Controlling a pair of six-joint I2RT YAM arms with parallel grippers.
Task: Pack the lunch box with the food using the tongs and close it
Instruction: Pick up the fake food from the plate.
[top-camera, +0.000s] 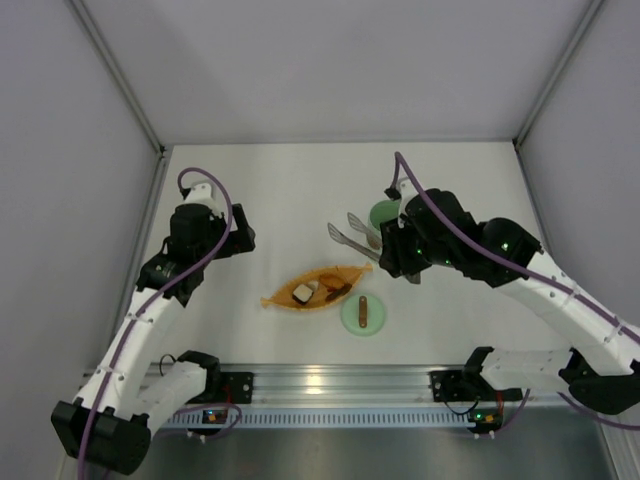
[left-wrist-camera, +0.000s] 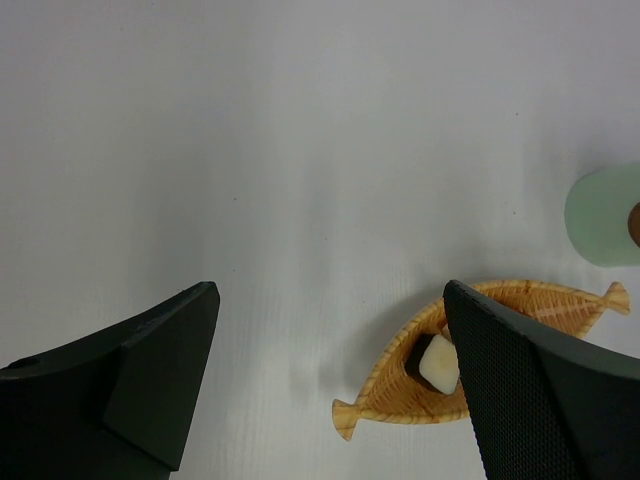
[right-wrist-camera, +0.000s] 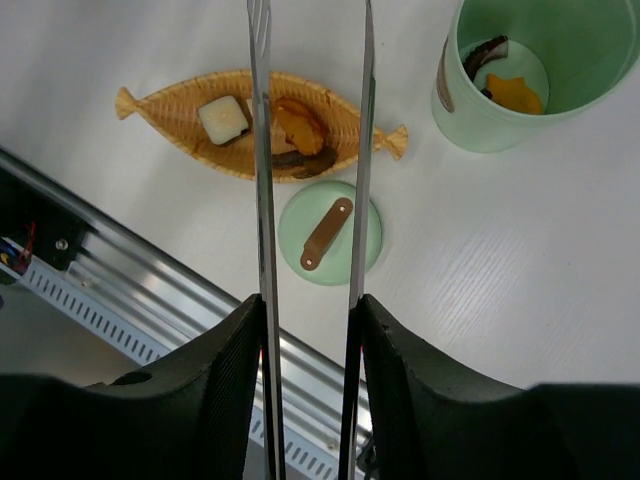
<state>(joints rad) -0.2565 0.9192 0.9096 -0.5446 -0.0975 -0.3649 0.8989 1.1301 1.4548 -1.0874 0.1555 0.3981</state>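
My right gripper (right-wrist-camera: 310, 305) is shut on the tongs (right-wrist-camera: 262, 150), one slim arm against each finger. The two arms stand apart with nothing between them, and their tips (top-camera: 345, 230) hang just left of the lunch box (top-camera: 383, 213). The mint-green lunch box (right-wrist-camera: 470, 120) stands open with an orange piece (right-wrist-camera: 515, 93) and a dark piece (right-wrist-camera: 485, 52) inside. Its lid (right-wrist-camera: 330, 232) lies flat on the table beside the orange dish (right-wrist-camera: 170, 120). That dish holds a white-and-dark piece (right-wrist-camera: 223, 118), an orange piece (right-wrist-camera: 298, 122) and a brown piece (right-wrist-camera: 305, 158). My left gripper (left-wrist-camera: 328, 290) is open and empty, left of the dish (left-wrist-camera: 400, 385).
A metal rail (top-camera: 330, 385) runs along the table's near edge, close in front of the lid (top-camera: 363, 313). Grey walls close in the table on the left, the right and at the back.
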